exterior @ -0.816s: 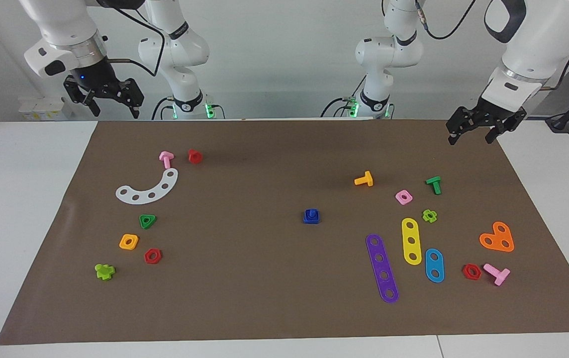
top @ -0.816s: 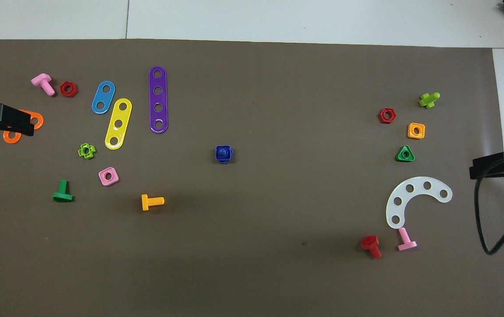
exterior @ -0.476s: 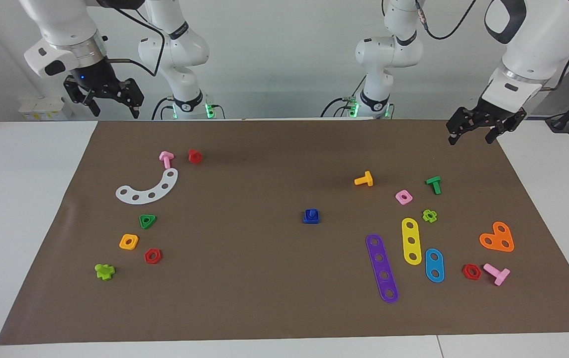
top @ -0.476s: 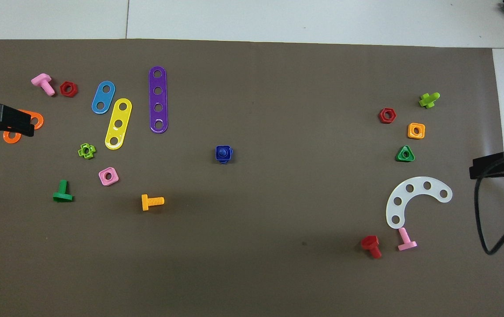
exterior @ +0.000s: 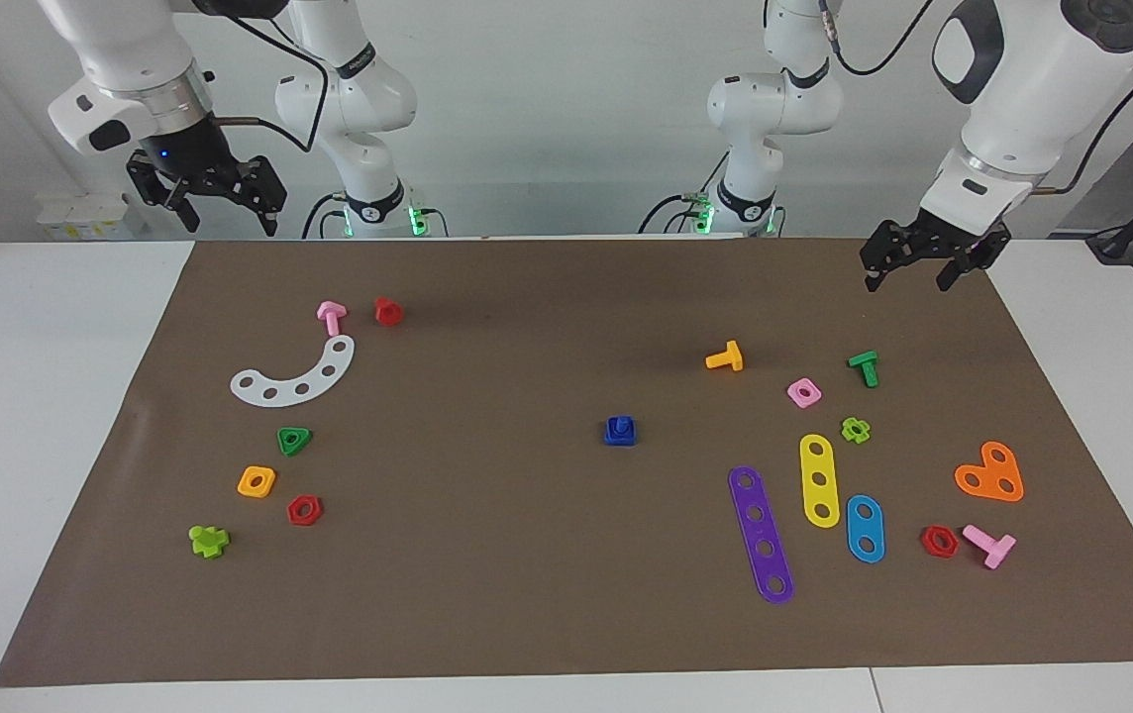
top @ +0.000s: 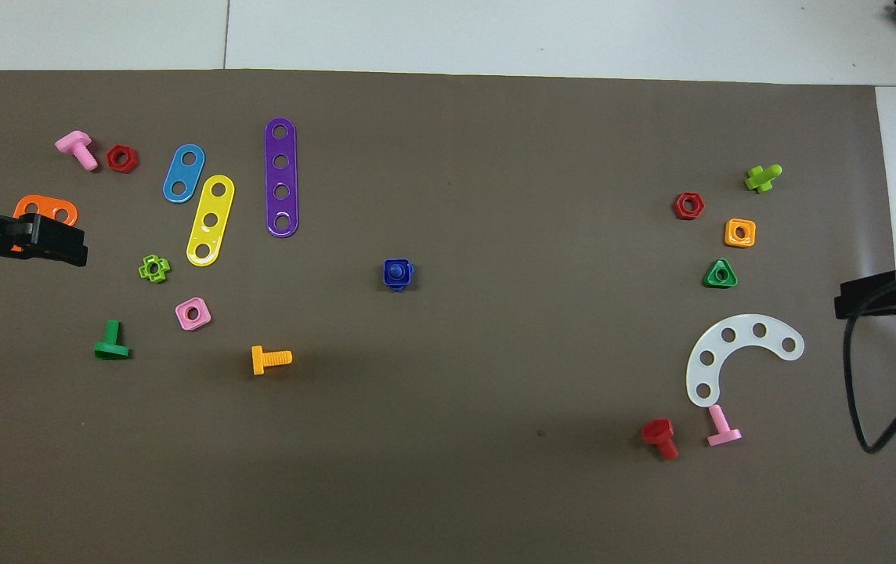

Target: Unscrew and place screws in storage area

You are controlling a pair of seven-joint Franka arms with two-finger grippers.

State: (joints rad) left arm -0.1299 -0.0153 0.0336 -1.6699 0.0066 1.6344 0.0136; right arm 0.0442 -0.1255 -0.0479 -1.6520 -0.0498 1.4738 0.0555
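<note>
A dark-blue screw [exterior: 618,428] [top: 396,272] stands threaded in a blue square nut [exterior: 620,438] [top: 398,276] at the middle of the brown mat [exterior: 527,555]. Its stem points up. My left gripper [exterior: 906,280] [top: 76,247] hangs open over the mat's edge at the left arm's end, well away from the screw. My right gripper [exterior: 228,220] [top: 840,301] waits open, raised over the mat's corner at the right arm's end. Neither gripper holds anything. I cannot pick out a storage area in either view.
Loose toy parts lie at both ends. At the left arm's end: orange bolt [exterior: 725,357], green bolt [exterior: 864,366], pink nut [exterior: 803,392], purple [exterior: 761,535], yellow and blue strips, orange plate [exterior: 990,473]. At the right arm's end: white arc [exterior: 294,376], pink and red bolts, several nuts.
My left gripper has shifted a little over the mat toward the middle of the table. The right gripper and all the parts stay where they were.
</note>
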